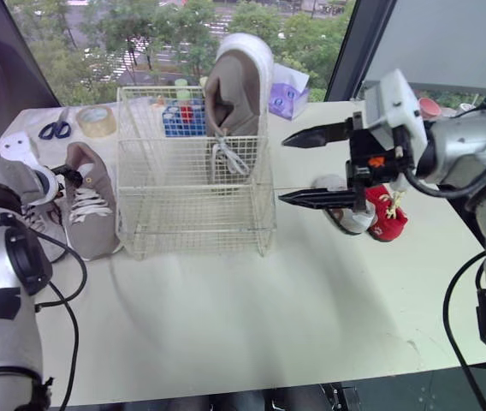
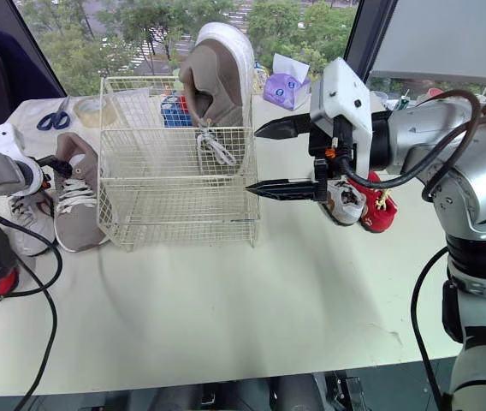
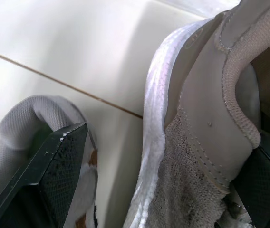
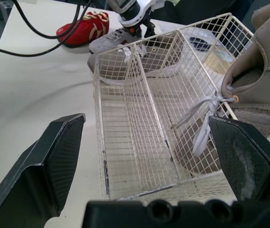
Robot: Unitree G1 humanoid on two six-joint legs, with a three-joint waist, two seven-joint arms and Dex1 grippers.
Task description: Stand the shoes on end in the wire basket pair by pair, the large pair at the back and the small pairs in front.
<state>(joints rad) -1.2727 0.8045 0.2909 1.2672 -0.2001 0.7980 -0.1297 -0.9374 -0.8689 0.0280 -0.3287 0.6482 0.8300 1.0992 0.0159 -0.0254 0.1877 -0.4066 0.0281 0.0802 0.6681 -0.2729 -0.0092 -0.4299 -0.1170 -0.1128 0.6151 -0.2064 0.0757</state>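
One tan shoe (image 1: 236,94) stands on end in the basket (image 1: 193,214), just beyond the right pincer (image 1: 282,169), which hangs wide open and empty with a red shoe (image 1: 390,218) behind it, while the left pincer (image 3: 175,133), fingers (image 3: 54,166) spread, straddles the other tan shoe (image 1: 89,201) at its side.

One white wire basket (image 1: 196,214), two large taupe fabric shoes (image 1: 236,94) (image 1: 89,205), two small grey sneakers (image 2: 346,205) (image 4: 109,43) and two small red shoes (image 1: 390,218) (image 4: 80,29) are counted
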